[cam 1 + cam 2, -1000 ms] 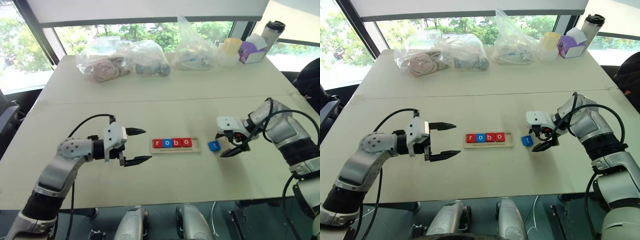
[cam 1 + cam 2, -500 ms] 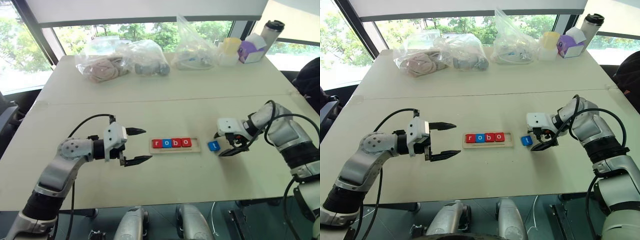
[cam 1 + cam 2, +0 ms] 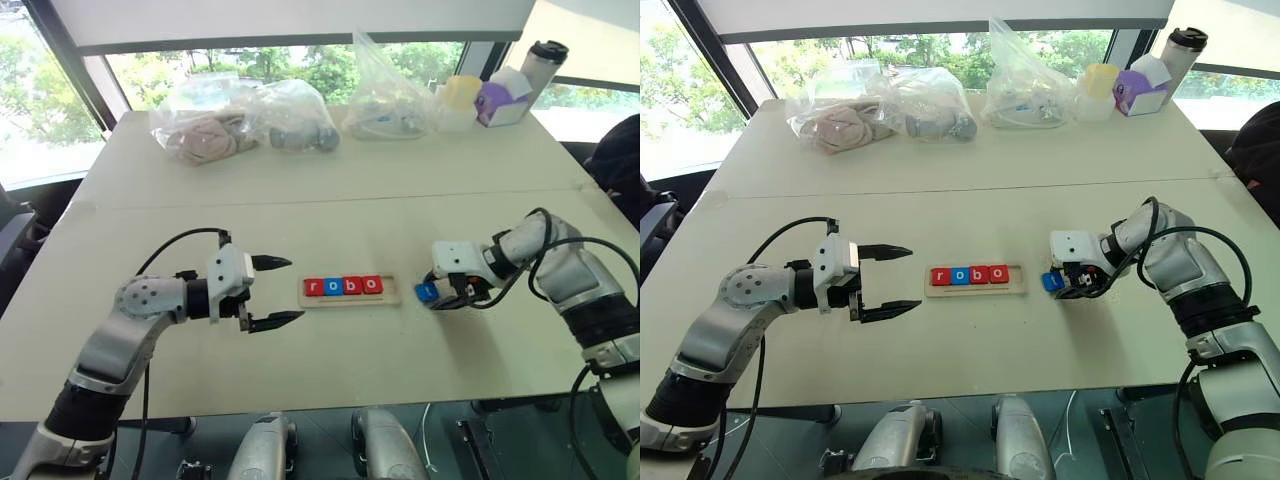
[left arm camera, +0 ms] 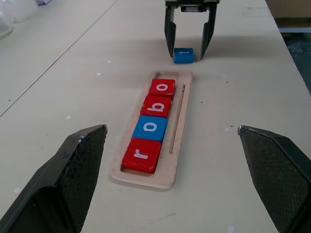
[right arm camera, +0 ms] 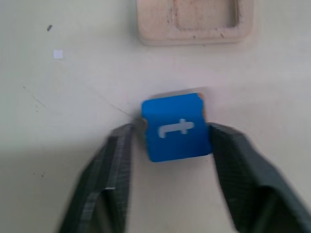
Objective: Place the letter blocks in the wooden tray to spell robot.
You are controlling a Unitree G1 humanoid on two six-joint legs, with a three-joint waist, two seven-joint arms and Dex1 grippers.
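The wooden tray (image 3: 350,300) lies mid-table, holding letter blocks red r (image 3: 314,288), blue o (image 3: 333,287), red b (image 3: 352,287) and red o (image 3: 372,285). Its right end slot (image 5: 206,14) is empty. A blue t block (image 3: 426,292) lies flat on the table just right of the tray. My right gripper (image 3: 437,297) points down at it, shut on it, with a finger (image 5: 119,155) against each of two opposite sides. My left gripper (image 3: 294,290) hovers open to the left of the tray, pointing at it, with nothing between its fingers.
Clear plastic bags (image 3: 240,120) of items lie along the table's far side, beside another bag (image 3: 385,100), a yellow cup (image 3: 462,95), a purple box (image 3: 497,100) and a tumbler (image 3: 545,65). A seam (image 3: 330,200) crosses the tabletop behind the tray.
My right gripper stayed low at the blue t block and its fingers closed in on the block's sides. The left arm and the tray's blocks stayed put.
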